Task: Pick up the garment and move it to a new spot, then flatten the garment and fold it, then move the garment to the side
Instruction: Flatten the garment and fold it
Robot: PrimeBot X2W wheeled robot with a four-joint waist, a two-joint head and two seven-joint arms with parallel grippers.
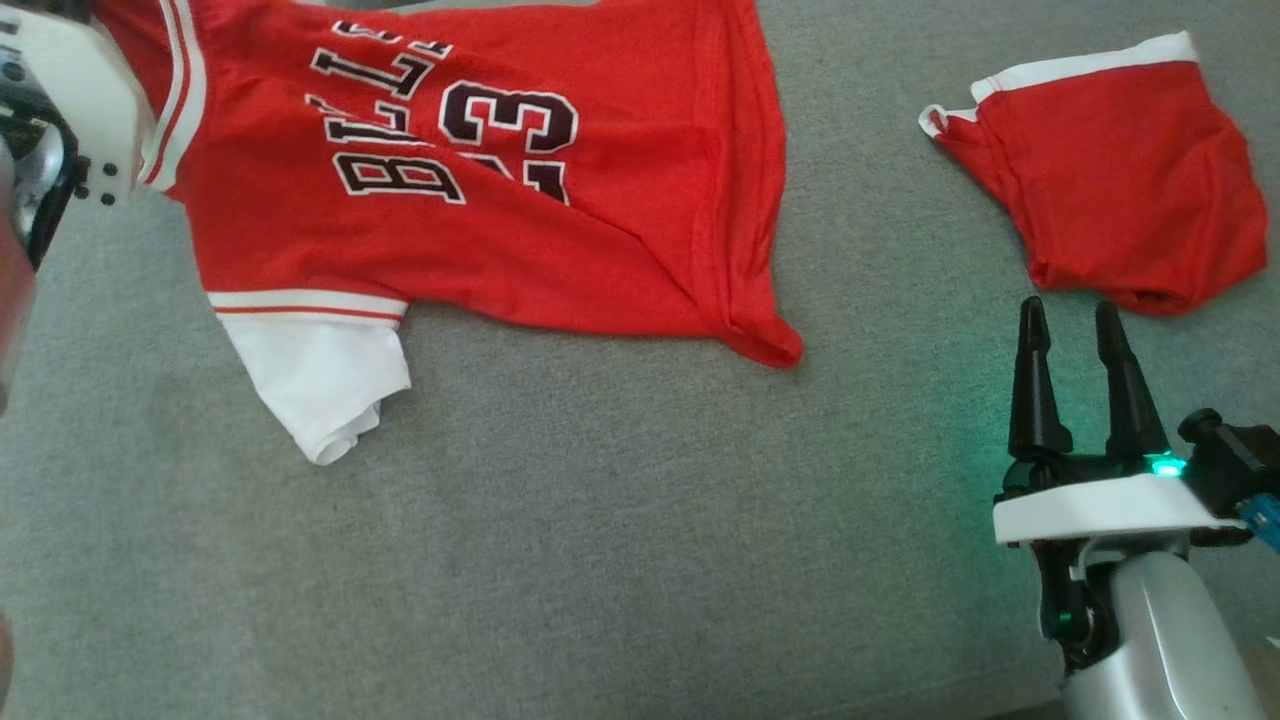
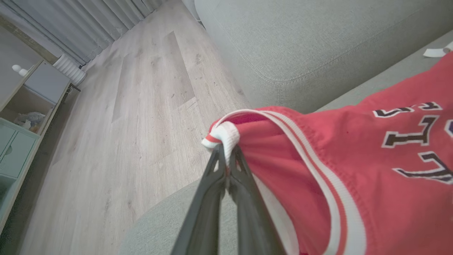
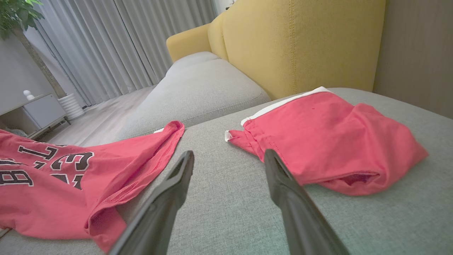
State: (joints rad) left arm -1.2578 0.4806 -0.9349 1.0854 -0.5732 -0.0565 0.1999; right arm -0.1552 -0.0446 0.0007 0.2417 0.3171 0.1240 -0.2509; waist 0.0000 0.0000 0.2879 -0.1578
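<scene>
The left fingers (image 2: 216,177) are clenched tight on a bunched bit of white, red-striped trim at the left end of the jersey (image 1: 480,230), and that edge is held up off the seat. From the pinch the red mesh runs away to the right, spread face up across the far left part of the grey sofa cushion (image 1: 600,520). The dark "23" and lettering are showing, a white panel hangs toward the near side, and the hem ends in a point near the middle of the cushion.

The right fingers (image 1: 1033,380) stand released and well apart with nothing between them. They are at the near right, over bare cushion, and point toward the far side. Just beyond their tips lies a second red cloth (image 1: 1120,180) with plain white edging, crumpled at the far right, apart from the jersey.

Behind it rises a yellow sofa back (image 3: 300,42). Left of the cushion is pale wooden floor (image 2: 141,106), with grey curtains (image 3: 124,42) along the far wall.
</scene>
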